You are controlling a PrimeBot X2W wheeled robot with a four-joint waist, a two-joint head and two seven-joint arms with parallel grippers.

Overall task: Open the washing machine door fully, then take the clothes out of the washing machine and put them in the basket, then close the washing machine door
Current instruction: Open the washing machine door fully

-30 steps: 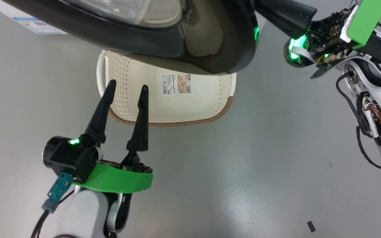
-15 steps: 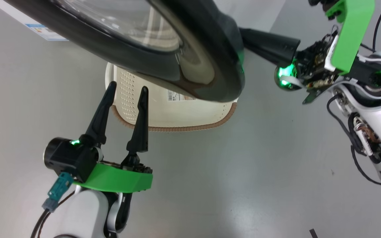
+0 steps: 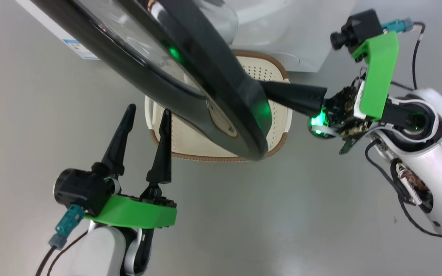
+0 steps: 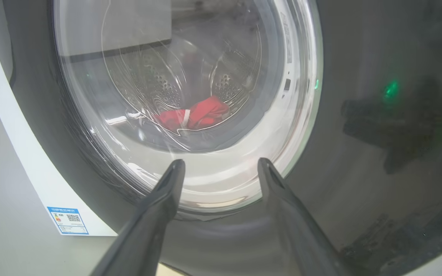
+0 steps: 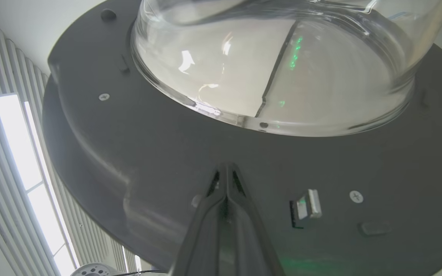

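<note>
**A:** Where's the washing machine door (image 3: 221, 96) now?

**B:** It has swung wider than a second ago. The right jaws are pressed shut against its inner face, beside the glass bowl. I'd judge the opening far from done.

**A:** And the clothes (image 4: 194, 117)?

**B:** They're red, and lie in the drum behind the door. The basket (image 3: 205, 158) sits on the floor under the door. The left jaws gape empty on the door's outer side.

**A:** Any writing?

**B:** There's a blue label (image 4: 67, 219) just beside the door, too small to read.
</note>
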